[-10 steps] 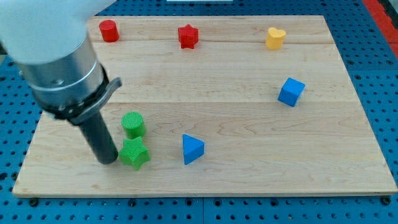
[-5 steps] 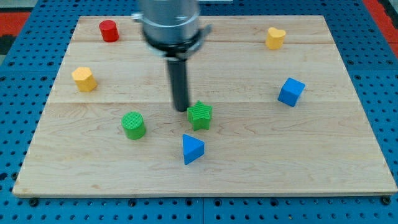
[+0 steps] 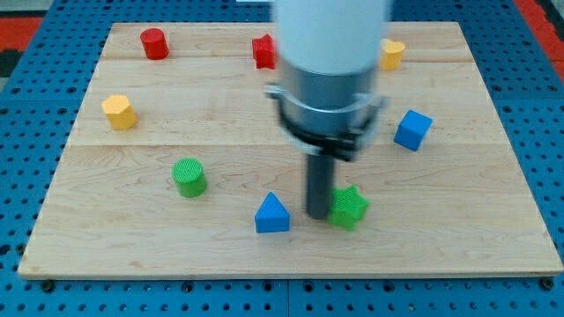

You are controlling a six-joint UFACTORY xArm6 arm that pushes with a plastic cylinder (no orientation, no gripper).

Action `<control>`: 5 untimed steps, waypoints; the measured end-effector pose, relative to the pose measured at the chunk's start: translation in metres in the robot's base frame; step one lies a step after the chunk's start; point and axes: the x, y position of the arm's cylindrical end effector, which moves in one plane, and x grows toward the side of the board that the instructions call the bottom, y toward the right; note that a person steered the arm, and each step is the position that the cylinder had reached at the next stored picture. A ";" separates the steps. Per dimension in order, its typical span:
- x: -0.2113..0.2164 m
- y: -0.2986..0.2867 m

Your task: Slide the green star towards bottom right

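On the pale wooden board [image 3: 176, 106] over blue pegboard [image 3: 18, 132], my tip [image 3: 318, 214], a bare gripless rod, touches the ridged green star [image 3: 349, 208] at lower centre-right, beside the blue triangular block [image 3: 272, 214].

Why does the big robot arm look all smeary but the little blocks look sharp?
In the camera view, the arm is blurred, probably from moving; my tip and the green star beside it look a bit soft too. The green cylinder and yellow block look crisp under even light.
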 end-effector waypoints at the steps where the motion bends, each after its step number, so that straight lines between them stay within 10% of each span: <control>1: 0.007 0.047; 5: -0.027 0.087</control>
